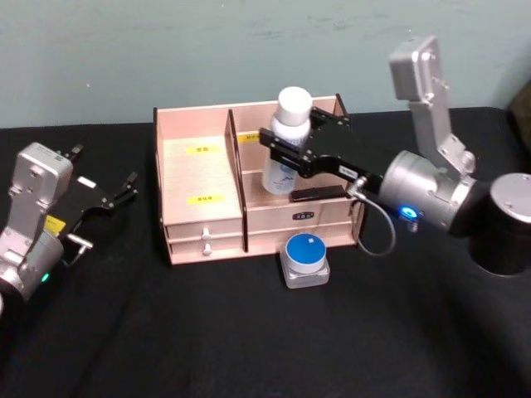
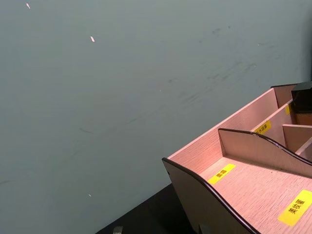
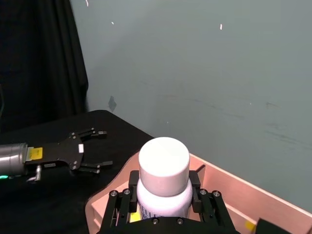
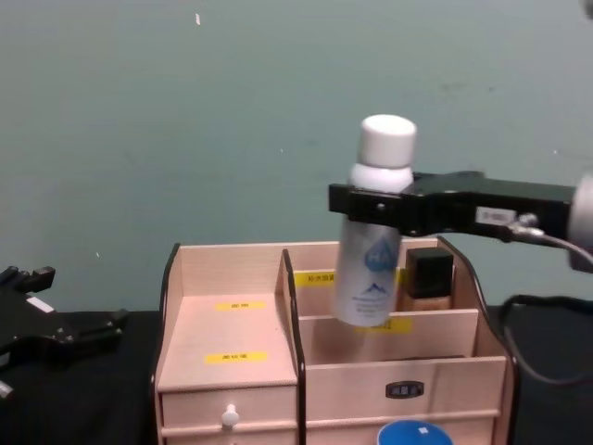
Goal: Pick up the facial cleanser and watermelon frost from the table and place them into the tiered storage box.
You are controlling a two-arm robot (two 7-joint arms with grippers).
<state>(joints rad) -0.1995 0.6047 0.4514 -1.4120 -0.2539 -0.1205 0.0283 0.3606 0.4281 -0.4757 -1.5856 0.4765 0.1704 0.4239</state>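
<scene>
While the right end effector [image 1: 292,134] clamps the facial cleanser [image 1: 279,172] over the tiered storage box [image 1: 192,170] (left end effector [image 1: 104,172] idles splayed, far left), lowering then release seems next.

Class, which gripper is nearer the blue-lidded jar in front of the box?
Right. The right gripper, shut on the bottle, hangs over the box just behind the jar. The left gripper sits open, far off to the box's left.
</scene>
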